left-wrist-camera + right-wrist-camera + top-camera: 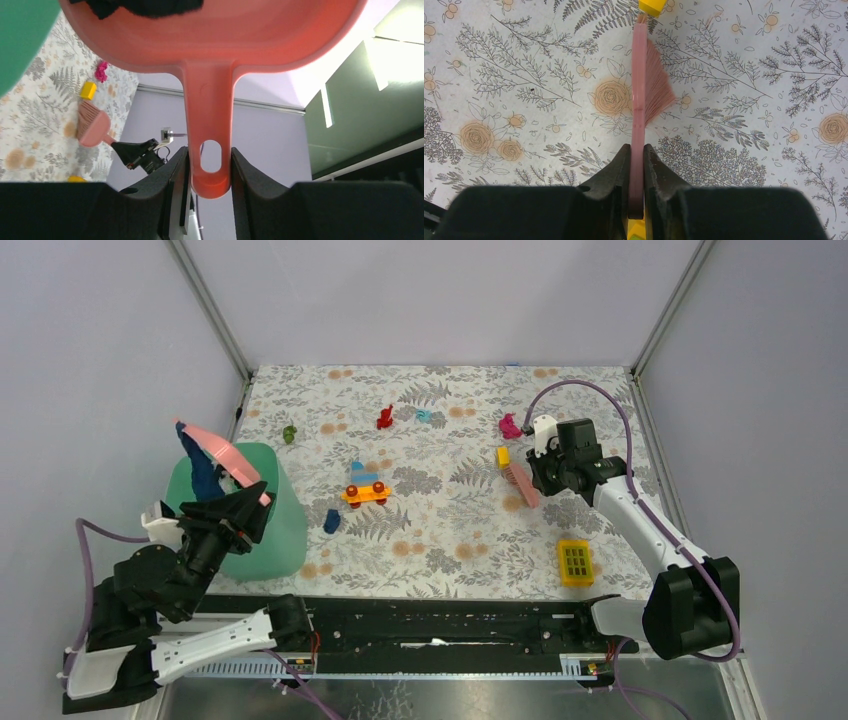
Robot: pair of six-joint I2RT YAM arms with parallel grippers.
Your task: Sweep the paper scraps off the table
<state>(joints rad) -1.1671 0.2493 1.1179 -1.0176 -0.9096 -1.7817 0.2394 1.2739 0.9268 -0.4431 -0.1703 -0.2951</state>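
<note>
My left gripper [252, 505] [210, 156] is shut on the handle of the pink dustpan [222, 452] [210, 45], which it holds tilted over a green bin [265, 525]. A dark navy scrap [202, 476] [145, 6] lies in the pan. My right gripper [537, 478] [636, 150] is shut on the pink brush [520, 486] [639, 95], with its bristles [657, 85] on the table [450, 540]. Paper scraps lie on the table: green [289, 433], red [385, 418], teal [424, 416], magenta [510, 426] [102, 71] and navy [332, 521].
An orange and blue toy car [364, 488] stands mid-table. A small yellow block [503, 456] [651, 5] lies at the brush tip. A yellow block with a grid of holes [575, 562] lies near the right arm. A black rail [440, 625] runs along the near edge.
</note>
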